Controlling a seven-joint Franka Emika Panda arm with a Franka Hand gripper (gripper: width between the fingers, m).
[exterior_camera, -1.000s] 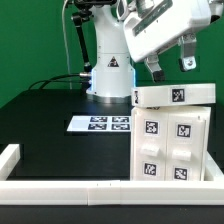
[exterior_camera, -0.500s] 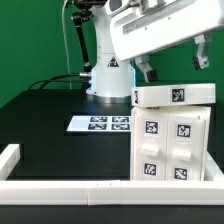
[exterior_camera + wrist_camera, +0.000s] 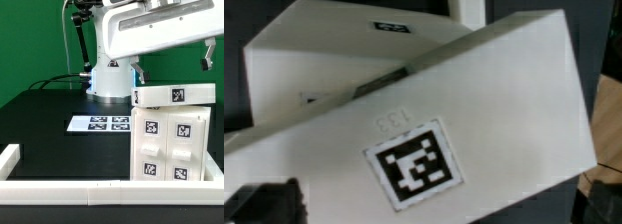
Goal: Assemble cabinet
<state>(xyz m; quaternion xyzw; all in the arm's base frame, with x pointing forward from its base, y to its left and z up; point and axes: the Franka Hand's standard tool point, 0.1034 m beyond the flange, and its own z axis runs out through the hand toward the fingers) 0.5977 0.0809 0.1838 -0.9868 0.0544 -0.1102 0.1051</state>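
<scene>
The cabinet [image 3: 172, 143] is a tall white box at the exterior view's right, with tagged drawer blocks on its front. A flat white top piece [image 3: 176, 95] with several tags lies on it, slightly askew. My gripper [image 3: 172, 64] hangs just above this top piece, open wide, with one finger [image 3: 137, 72] at each side and nothing held. In the wrist view the white tagged top piece [image 3: 415, 160] fills the picture, and a dark fingertip [image 3: 260, 203] shows at one edge.
The marker board [image 3: 100, 124] lies flat on the black table left of the cabinet. The robot base [image 3: 110, 76] stands behind it, with cables to its left. White border rails run along the front edge [image 3: 70, 189] and the left corner [image 3: 9, 158].
The hand has turned level over the cabinet, and its fingers have stayed wide open. The cabinet and top piece have not moved.
</scene>
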